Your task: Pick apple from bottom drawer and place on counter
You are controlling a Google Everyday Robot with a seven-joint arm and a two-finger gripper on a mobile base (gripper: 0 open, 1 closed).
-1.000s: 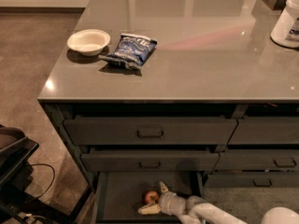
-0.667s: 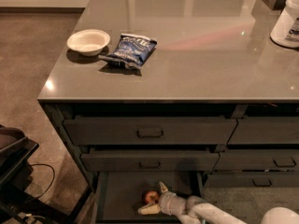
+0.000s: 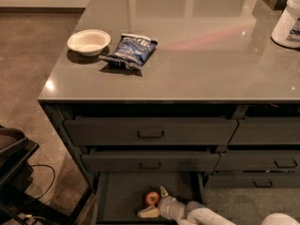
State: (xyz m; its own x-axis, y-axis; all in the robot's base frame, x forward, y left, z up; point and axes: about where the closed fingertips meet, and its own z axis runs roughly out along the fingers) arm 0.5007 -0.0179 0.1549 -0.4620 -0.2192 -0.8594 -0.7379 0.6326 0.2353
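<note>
The gripper (image 3: 152, 203) sits inside the open bottom drawer (image 3: 122, 196), its fingers (image 3: 163, 191) spread on either side of the apple (image 3: 151, 198), which lies on the drawer floor. On the desk (image 3: 197, 74) above sit a white bowl (image 3: 88, 41) and a blue snack bag (image 3: 131, 50).

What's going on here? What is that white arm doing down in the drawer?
A robot arm is reaching into the open bottom drawer. Its end effector is open, with one finger on each side of the apple, which lies on the drawer floor, not yet lifted. The counter above holds a white bowl and a blue snack bag.
</note>
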